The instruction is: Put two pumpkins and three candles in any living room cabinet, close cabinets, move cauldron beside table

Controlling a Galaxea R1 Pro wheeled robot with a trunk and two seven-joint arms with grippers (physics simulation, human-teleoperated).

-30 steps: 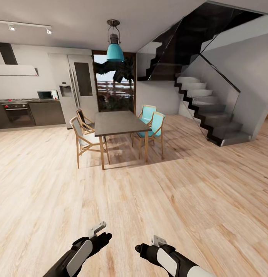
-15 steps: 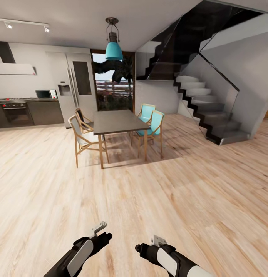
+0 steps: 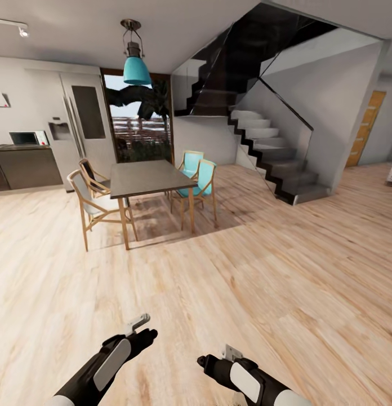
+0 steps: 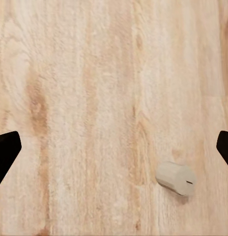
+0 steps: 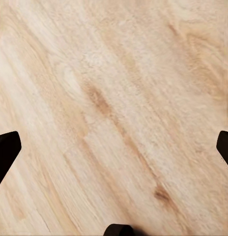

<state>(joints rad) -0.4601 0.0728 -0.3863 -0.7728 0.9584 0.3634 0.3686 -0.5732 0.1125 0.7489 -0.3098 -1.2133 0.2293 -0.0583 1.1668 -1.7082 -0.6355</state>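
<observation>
A small pale tan candle [image 4: 176,178] lies on its side on the wooden floor, below my left gripper [image 4: 114,152] and nearer one of its two dark fingertips. That gripper is open and holds nothing. My right gripper [image 5: 114,152] is also open, over bare floorboards. In the head view both arms reach forward low over the floor, with the left gripper [image 3: 148,334] and the right gripper [image 3: 203,361] side by side. The pumpkins, cabinet, cauldron and living-room table are out of view.
A dark-topped dining table [image 3: 145,177] on slim wooden legs stands ahead left with several chairs [image 3: 89,206] around it. A glass-sided staircase [image 3: 275,163] rises at the right, with an orange door [image 3: 365,129] beyond it. Kitchen units [image 3: 24,166] line the far left wall. Open wooden floor [image 3: 286,282] lies ahead.
The whole head view has swung to the right, bringing the orange door into sight and pushing part of the kitchen off the left edge. The arms keep nearly the same pose.
</observation>
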